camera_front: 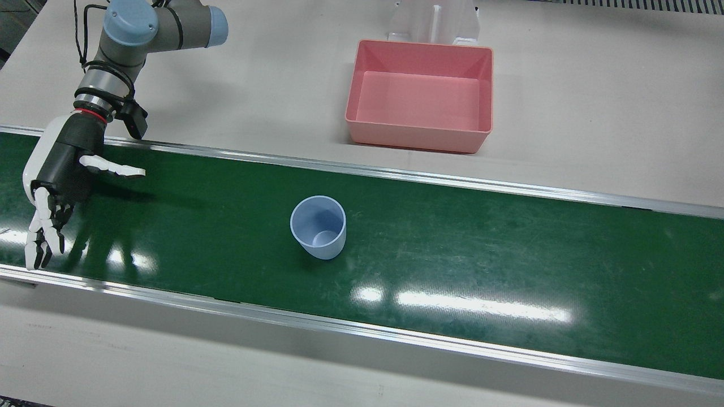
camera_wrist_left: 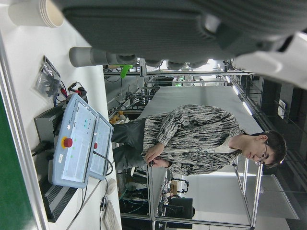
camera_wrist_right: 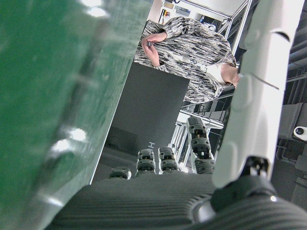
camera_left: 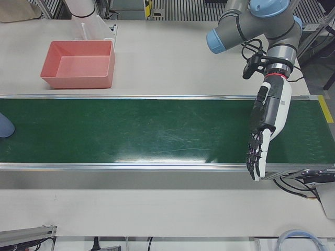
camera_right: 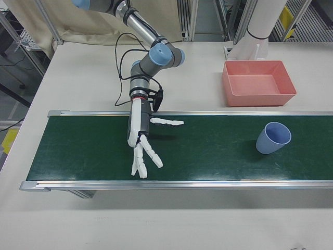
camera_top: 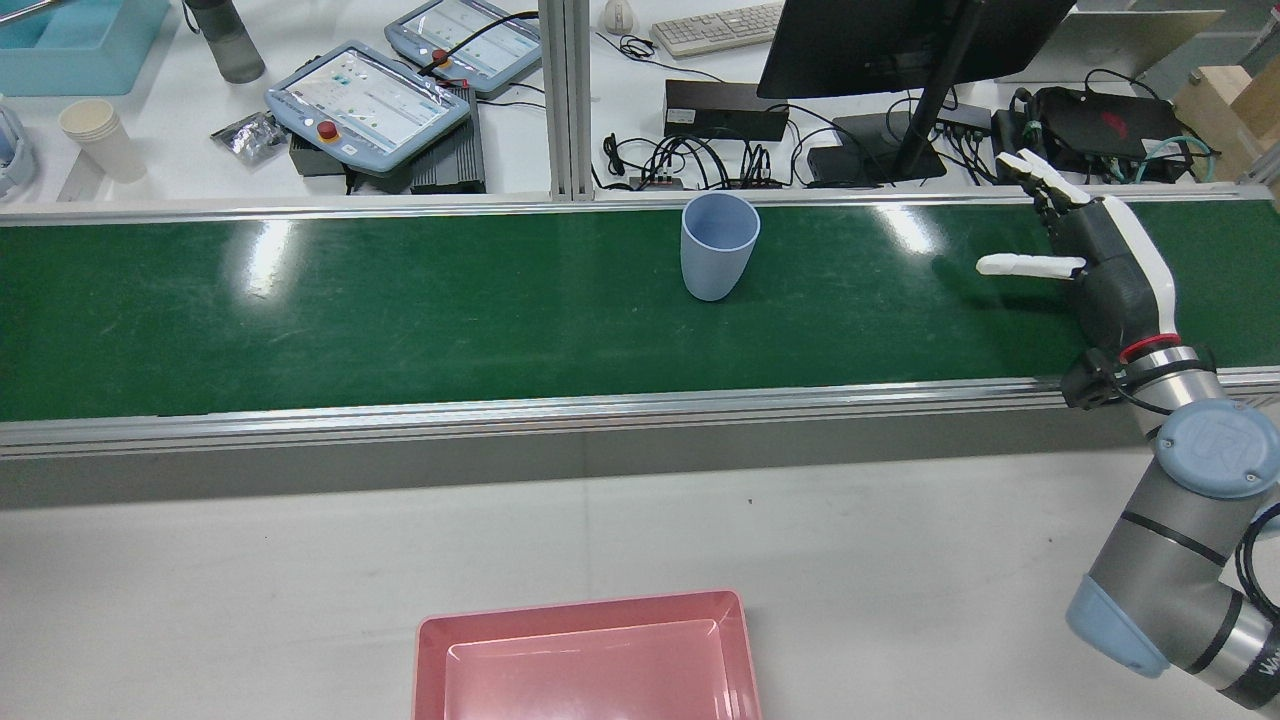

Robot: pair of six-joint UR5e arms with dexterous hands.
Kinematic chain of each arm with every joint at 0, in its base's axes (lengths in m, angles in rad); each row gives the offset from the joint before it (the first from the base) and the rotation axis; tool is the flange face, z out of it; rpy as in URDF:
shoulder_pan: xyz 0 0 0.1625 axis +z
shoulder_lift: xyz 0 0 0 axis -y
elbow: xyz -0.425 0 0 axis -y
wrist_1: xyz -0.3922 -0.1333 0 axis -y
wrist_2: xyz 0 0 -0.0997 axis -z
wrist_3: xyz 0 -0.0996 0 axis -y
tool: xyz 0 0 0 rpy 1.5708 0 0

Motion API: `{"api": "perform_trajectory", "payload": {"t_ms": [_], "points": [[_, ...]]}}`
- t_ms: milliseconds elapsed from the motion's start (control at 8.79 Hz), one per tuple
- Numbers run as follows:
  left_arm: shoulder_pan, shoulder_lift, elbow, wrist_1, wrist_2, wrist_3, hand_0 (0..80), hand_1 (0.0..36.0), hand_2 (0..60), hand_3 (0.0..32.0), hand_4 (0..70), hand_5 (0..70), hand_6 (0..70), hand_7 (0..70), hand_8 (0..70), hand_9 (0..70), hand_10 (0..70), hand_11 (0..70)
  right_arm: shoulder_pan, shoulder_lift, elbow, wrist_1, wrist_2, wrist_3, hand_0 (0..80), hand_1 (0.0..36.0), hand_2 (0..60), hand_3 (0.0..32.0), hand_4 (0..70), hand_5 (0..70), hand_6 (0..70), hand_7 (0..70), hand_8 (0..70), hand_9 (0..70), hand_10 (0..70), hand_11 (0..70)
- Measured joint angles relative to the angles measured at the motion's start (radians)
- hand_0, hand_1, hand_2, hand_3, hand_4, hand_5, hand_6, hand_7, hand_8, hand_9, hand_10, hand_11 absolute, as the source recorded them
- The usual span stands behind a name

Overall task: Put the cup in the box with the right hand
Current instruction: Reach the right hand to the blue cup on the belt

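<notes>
A light blue cup stands upright on the green conveyor belt, near its middle. It also shows in the rear view and the right-front view. The empty pink box sits on the white table beyond the belt, also visible in the rear view. My right hand is open and empty above the belt's end, well to the side of the cup, fingers spread and thumb pointing toward the cup. My left hand is open and empty over the belt's other end.
The belt has raised metal rails along both edges. A white pedestal stands just behind the box. Off the belt's near side are teach pendants, a monitor, cables and a person.
</notes>
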Motion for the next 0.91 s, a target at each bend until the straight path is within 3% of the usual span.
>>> {"api": "perform_trajectory", "payload": {"t_ms": [911], "points": [[0.000, 0.000, -0.001, 0.000, 0.001, 0.000, 0.0, 0.0, 0.0, 0.0, 0.0, 0.0, 0.0, 0.0, 0.0, 0.0, 0.0, 0.0, -0.021, 0.001, 0.015, 0.000, 0.001, 0.003, 56.1, 21.6, 0.0, 5.6, 0.0, 7.8, 3.2, 10.8, 6.2, 7.7, 0.0, 0.8]]}}
